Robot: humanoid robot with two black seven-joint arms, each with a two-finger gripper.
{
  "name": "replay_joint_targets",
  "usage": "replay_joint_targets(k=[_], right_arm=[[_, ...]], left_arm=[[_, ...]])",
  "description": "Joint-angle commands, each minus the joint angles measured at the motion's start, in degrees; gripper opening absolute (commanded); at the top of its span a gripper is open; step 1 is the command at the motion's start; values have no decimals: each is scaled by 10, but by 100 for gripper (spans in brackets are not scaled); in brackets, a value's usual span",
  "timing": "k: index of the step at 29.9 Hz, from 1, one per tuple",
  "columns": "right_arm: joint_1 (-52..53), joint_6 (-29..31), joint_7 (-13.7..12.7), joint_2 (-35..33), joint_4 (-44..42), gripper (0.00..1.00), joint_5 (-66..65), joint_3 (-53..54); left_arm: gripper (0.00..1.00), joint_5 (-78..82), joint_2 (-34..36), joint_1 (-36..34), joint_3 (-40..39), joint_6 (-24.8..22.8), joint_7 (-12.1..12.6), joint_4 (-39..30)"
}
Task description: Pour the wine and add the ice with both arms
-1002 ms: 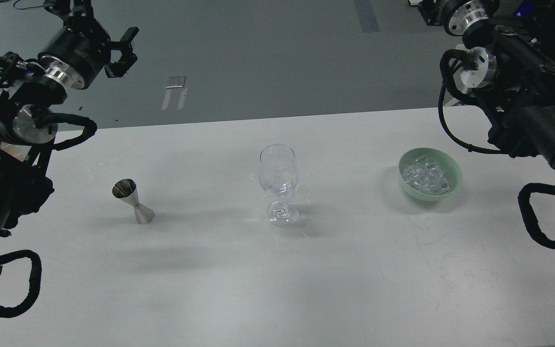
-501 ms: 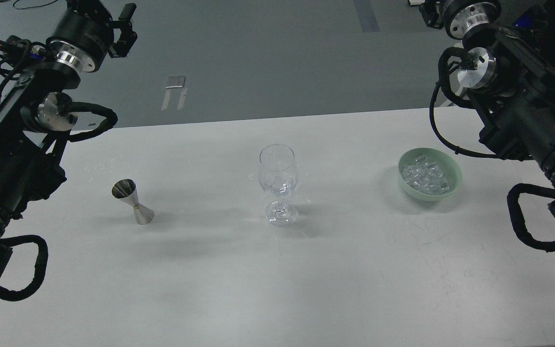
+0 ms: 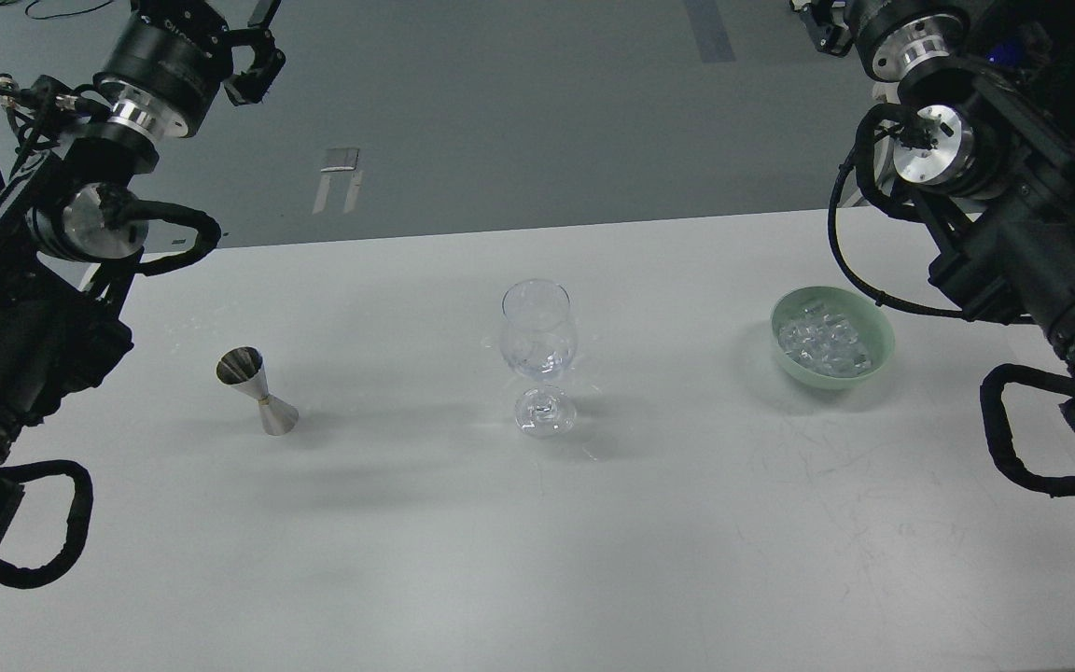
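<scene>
Green bowl of ice sits right on the white tabletop, wine glass upright in the middle, steel jigger left. Left claw is raised; fingers' state unclear. Right claw is out of view.

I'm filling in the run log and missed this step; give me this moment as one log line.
left gripper: raised, open, empty | right gripper: mostly out of view | jigger, wine glass: upright, untouched | ice: in green bowl
</scene>
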Motion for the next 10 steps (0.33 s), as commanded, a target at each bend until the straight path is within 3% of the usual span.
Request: replay_joint_targets(k=[1, 10], right_arm=[[-1, 8, 0, 2, -2, 100, 0, 17], [-8, 19, 7, 8, 1, 100, 0, 56]], left_arm=[[99, -4, -22, -5, 0, 3, 3, 21], [99, -8, -27, -11, -6, -5, 6, 37]])
